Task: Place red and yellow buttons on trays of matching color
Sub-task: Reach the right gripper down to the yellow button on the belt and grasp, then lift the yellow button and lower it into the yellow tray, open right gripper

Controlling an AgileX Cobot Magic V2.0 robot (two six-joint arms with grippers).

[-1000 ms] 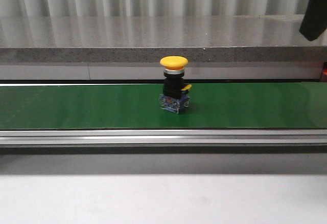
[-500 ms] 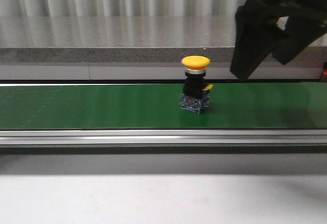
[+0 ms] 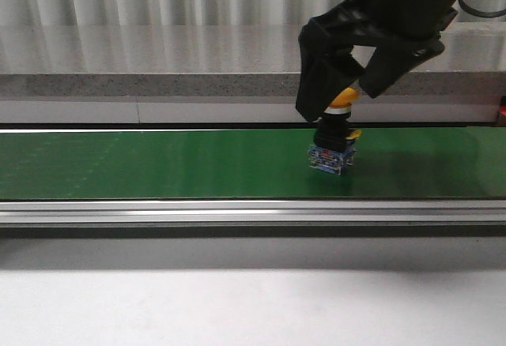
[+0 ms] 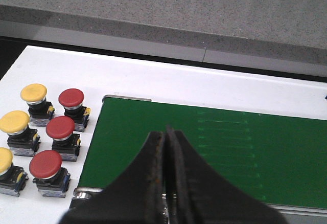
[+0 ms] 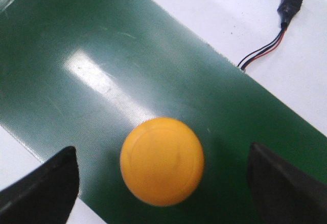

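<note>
The right pincer (image 3: 345, 99) is spread wide, one finger on each side of the yellow button (image 3: 335, 142), and it does not touch it. The button stands upright on the green conveyor belt (image 3: 158, 164), its cap between the fingers. The left pincer (image 4: 167, 183) is pressed together and holds nothing, above the belt's end. Beside that end, three red buttons (image 4: 60, 128) and three yellow buttons (image 4: 14, 122) stand on the white bench (image 4: 245, 86).

Glossy green belt (image 3: 158, 164), smooth yellow plastic button cap (image 5: 162, 161), brushed-metal rail (image 3: 237, 213), prob. polished stone ledge (image 3: 158, 54).
</note>
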